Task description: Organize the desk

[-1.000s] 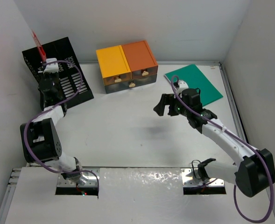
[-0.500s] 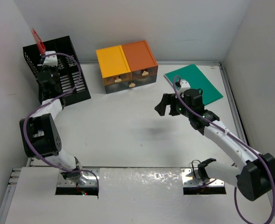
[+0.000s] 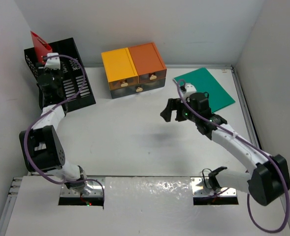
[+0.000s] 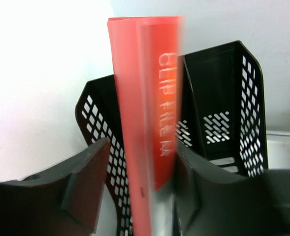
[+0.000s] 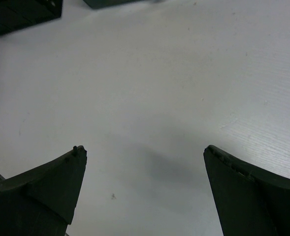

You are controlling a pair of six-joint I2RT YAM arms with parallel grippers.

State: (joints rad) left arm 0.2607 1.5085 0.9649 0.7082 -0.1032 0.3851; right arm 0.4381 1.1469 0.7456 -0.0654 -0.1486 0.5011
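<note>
Nearest, the desk (image 3: 135,142) filled the top view from the arm bases to the back wall, its middle bare and white. Right gripper (image 5: 145,147) hung above that bare patch, jaws spread wide, nothing between them.

Farther back on the right: green folder (image 3: 211,88), flat on the desk. Centre back: yellow and orange drawers (image 3: 132,69), shut. Far left corner: black rack (image 3: 78,91), a red file (image 3: 38,42) standing up out of it.

Left gripper (image 4: 144,147) sat at the rack with the file between its fingers. Jaws were parted: rack mesh showed through a gap beside one finger, while the other lay right against the file. Looked like a release, not a hold. File edges were blurred, so contact on the close side was not certain.

Risks, as judged:
- The close finger could drag the file up or sideways on withdrawal.
- The file is tall and thin and stands well above the rack, so a nudge could tip it over the rim.

Views: only the left wrist showed the parted jaws, the gap, and the file's raised lettering. From above, the wrist hid them. Only the top view gave the folder, drawers and full layout. Right wrist offered bare desk, a faint shadow, little else.
</note>
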